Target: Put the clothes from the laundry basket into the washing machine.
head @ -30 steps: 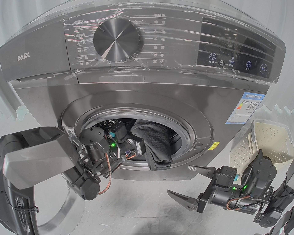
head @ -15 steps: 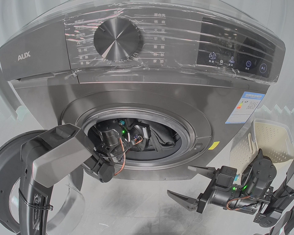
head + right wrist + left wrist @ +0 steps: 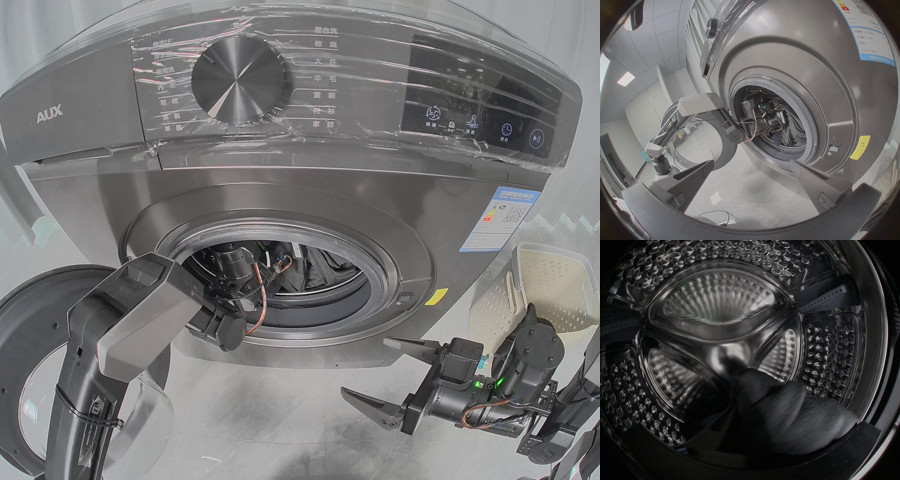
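Left arm is reached in through the open mouth of the washing machine, wrist past the door ring, with the door swung open to the left. The dark garment sits inside the drum, bunched low on the right side of the mouth, just beyond the wrist. From the left wrist view the garment is heaped directly in front of the camera against the near lip. It is a lump with one fold standing up and has no clear long axis. I cannot tell whether the left jaws are parted or clamped, since the cloth and the dark hide them. The right arm hangs low in front of the machine on the right, outside the drum. The right jaws are spread wide and hold nothing. The laundry basket stands just right of that arm, well apart from the left one, and the part I can see has no cloth in it. My judgement is that the garment is far enough inside. The left arm would need to have its jaws fully open and back out toward the near left. Any next pick from the basket falls to the right arm, which is nearer. One risk is a trailing fold dragging out over the lip.
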You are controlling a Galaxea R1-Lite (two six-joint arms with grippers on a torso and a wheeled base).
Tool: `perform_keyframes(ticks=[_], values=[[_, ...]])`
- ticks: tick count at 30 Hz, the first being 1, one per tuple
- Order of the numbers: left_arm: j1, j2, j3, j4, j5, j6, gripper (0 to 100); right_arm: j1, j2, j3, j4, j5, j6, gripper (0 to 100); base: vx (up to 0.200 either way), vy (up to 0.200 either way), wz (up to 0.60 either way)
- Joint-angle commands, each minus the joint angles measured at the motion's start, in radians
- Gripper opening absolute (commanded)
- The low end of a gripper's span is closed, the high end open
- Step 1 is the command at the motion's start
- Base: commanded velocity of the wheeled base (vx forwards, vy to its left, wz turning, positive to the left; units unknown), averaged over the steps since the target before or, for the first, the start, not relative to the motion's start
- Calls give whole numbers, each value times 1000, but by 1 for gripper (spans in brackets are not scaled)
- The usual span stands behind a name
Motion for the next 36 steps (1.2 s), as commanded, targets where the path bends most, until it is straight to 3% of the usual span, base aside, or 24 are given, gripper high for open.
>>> perform_keyframes(ticks=[1, 12, 20, 28, 36], values=[[-6, -9, 21, 10, 12, -22, 100, -2, 2, -2, 0, 0, 0, 100, 0, 0, 0], [-23, -227, 263, 255, -8, -25, 100, -6, 1, -3, -2, 0, -2, 100, 0, 0, 0], [-26, -364, 389, 424, -98, -22, 100, -5, -1, -5, -2, 0, -2, 100, 0, 0, 0], [-63, -374, 467, 431, -149, -11, 100, -6, -1, -9, -2, 0, -2, 100, 0, 0, 0], [-103, -376, 552, 389, -178, 24, 100, -12, -1, -9, -2, 0, -2, 100, 0, 0, 0]])
